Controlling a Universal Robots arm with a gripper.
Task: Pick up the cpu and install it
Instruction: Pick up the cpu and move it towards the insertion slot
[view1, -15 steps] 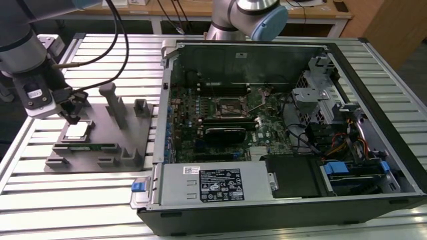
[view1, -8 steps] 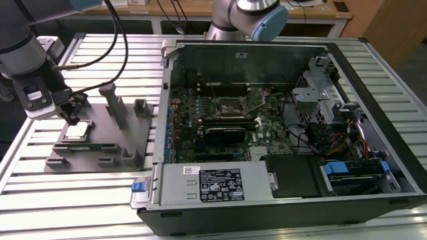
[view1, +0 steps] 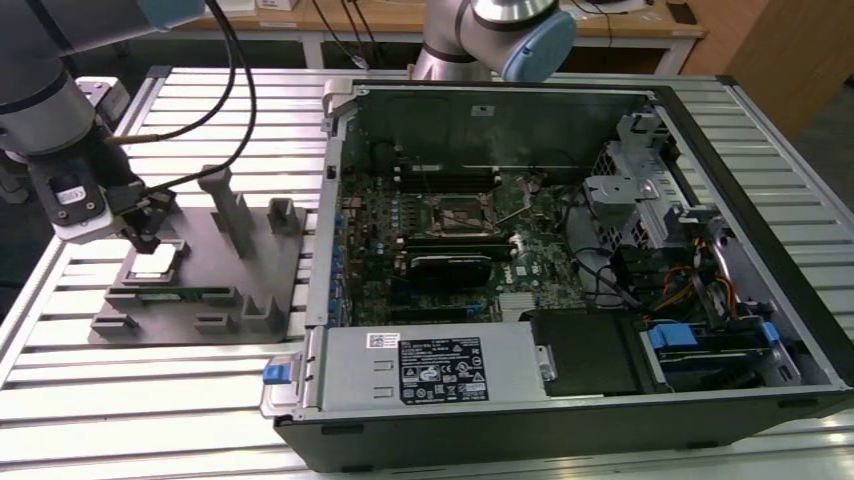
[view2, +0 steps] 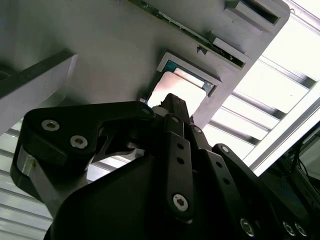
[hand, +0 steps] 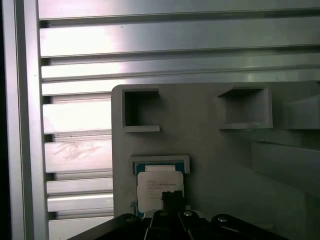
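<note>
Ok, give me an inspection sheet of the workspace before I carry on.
Surface: slatted metal table with a grey fixture plate at the exterior view's left.
Job's things: cpu flat in its recess on the fixture plate; socket inside the open computer case.
Clutter: narrow green board lying on the fixture plate.
Grippers: tool low over the cpu; contact cannot be judged.
Cables: black cable beside the arm; wire bundles inside the case.
Surroundings: second robot arm and wooden desk behind the table.
</note>
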